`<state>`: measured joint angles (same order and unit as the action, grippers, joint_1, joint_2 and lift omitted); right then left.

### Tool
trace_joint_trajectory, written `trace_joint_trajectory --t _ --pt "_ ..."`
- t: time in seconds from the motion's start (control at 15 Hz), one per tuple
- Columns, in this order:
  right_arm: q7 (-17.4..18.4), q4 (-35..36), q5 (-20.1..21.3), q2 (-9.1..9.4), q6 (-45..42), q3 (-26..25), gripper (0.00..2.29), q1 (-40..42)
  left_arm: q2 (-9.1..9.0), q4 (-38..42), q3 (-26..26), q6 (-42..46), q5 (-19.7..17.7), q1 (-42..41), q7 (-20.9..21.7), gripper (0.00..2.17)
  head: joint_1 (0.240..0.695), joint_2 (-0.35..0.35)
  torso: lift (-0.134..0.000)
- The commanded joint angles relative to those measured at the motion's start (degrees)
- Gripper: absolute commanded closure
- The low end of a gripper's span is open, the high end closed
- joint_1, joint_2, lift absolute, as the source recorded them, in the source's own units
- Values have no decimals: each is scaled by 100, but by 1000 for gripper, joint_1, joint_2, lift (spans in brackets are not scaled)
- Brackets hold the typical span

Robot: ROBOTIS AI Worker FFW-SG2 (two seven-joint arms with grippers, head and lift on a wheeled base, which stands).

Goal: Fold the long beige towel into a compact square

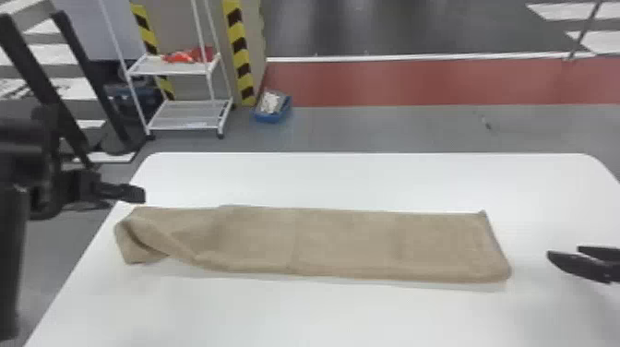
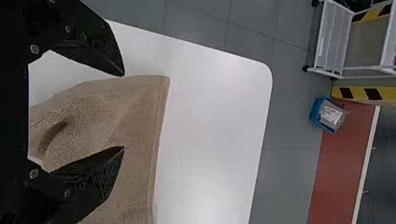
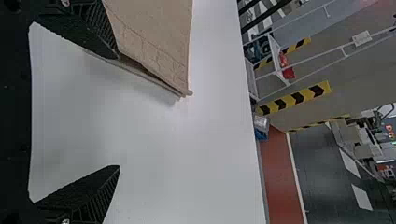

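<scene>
While the woven beige towel point(image 1: 346, 244) lies in a long strip on the smooth white surface point(image 1: 323, 314), its left end twists into what seems a hollow fold; the left hand point(image 1: 134, 197), fingers spread, is near that end, the right hand point(image 1: 563, 253), likewise spread, near the towel's squarer end.

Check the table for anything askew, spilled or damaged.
One thing: the beige towel is rumpled at its left end, where a flap curls over with a dark gap under it and the near edge kinks. The rest lies fairly flat and straight. No spill or damage seen.
</scene>
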<state>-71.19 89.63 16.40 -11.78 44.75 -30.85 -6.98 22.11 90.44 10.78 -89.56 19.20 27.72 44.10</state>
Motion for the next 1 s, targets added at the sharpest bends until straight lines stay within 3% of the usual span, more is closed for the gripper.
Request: trace_joint_trajectory --t 0.0,0.33,0.73,0.93 --pt "0 2 12 -9 -14 -9 33 12 -14 -404 -181 -46 23 234 -24 164 695 67 -124" --pt "-9 2 4 -9 -14 -18 33 39 83 -685 -296 -46 216 225 -121 164 695 66 -124" --pt "-9 2 21 -9 -14 -18 33 65 83 -756 -296 -46 286 146 398 269 695 75 -124" --pt "-26 19 4 -9 -14 -61 33 92 83 -756 -296 -46 304 137 846 1109 695 59 -124"
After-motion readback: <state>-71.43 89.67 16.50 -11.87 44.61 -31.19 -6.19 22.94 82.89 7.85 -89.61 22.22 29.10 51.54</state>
